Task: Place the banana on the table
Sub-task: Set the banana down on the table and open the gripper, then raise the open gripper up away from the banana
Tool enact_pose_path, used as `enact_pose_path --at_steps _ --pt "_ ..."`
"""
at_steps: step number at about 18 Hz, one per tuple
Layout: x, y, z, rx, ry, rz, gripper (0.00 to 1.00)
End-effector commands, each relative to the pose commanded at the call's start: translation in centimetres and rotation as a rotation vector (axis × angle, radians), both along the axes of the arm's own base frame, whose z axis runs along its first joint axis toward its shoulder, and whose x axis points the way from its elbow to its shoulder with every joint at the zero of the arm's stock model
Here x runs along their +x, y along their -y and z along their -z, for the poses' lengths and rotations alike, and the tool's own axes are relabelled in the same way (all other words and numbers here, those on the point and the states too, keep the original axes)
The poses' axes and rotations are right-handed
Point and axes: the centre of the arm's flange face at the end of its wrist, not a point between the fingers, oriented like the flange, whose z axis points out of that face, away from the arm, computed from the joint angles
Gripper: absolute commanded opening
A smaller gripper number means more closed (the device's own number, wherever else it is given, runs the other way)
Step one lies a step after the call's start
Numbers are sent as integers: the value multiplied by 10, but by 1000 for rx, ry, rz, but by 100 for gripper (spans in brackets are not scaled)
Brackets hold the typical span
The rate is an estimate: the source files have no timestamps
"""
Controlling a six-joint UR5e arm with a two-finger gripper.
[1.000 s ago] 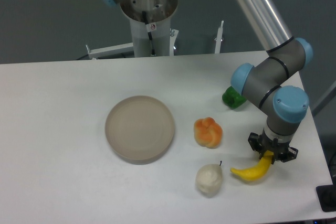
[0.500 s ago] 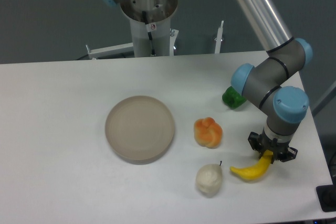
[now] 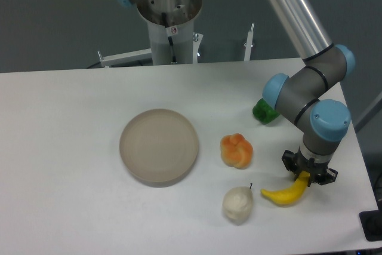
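Observation:
The bright yellow banana (image 3: 285, 194) lies on or just above the white table (image 3: 71, 147) near the front right corner. My gripper (image 3: 308, 176) stands straight down over the banana's right end, its fingers on either side of that end. The jaws look closed on it, though the contact is small and partly hidden by the wrist.
A round beige plate (image 3: 159, 145) sits left of centre. An orange fruit (image 3: 236, 150) and a whitish pear (image 3: 238, 203) lie left of the banana. A green object (image 3: 264, 112) sits behind my arm. The table's right edge is close to the gripper.
The gripper and the banana have barely moved, perhaps a hair lower. Nothing else has changed.

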Motion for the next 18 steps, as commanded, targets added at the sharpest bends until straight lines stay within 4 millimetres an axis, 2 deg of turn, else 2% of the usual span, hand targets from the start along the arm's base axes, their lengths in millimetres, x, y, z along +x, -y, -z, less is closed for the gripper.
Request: enact_pose_path --at_steps 1,2,3,9,12,18 --pt "-2 -1 -5 6 -7 0 66" --pt "-5 -1 -10 12 -14 -3 95" --pt "-5 -1 -14 16 -19 -3 100" --pt "-10 -8 -49 58 -60 -12 100" --pt "-4 -16 -75 82 -93 -6 100" --pt "20 -31 -128 134 -149 20 100"
